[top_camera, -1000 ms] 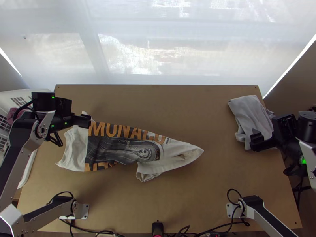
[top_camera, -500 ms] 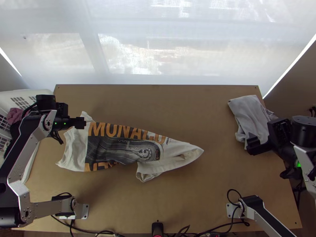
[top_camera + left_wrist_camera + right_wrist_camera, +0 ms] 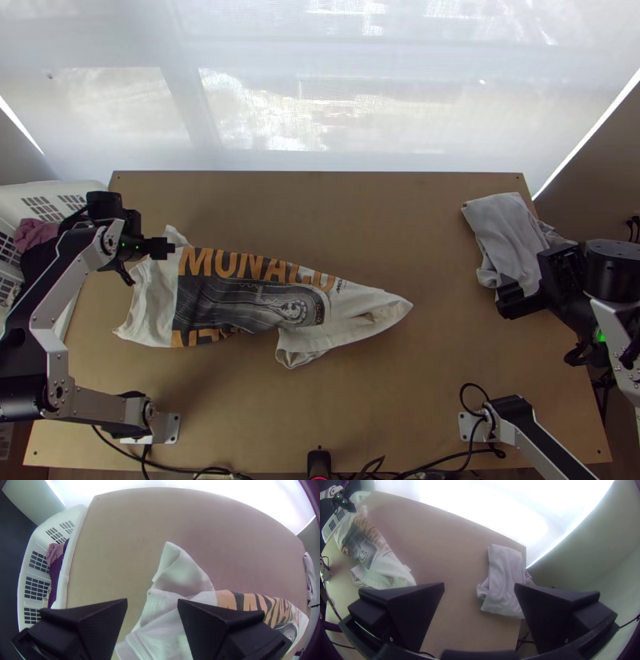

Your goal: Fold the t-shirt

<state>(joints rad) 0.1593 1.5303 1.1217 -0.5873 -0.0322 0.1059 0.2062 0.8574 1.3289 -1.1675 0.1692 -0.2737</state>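
Note:
The white t-shirt (image 3: 248,300) with its dark and orange print lies lengthwise on the table's left and middle, rumpled, a flap of it folded near its right end. My left gripper (image 3: 166,249) is over the shirt's left end; in the left wrist view the gripper (image 3: 152,601) stands open above white cloth (image 3: 181,576), nothing held. At the right side my right gripper (image 3: 512,300) is by a folded grey cloth (image 3: 508,232). In the right wrist view that gripper (image 3: 479,586) is open, with the grey cloth (image 3: 505,580) beyond its fingers.
A white basket (image 3: 40,192) holding purple and dark cloth stands at the table's left edge. Cables and a small black device (image 3: 319,464) lie along the near edge of the table (image 3: 384,416). A bright window blind rises behind the far edge.
The left arm's links have swung toward the table's middle, while its gripper has shifted slightly left and is seen more edge-on. My right gripper has barely moved. The shirt lies unchanged.

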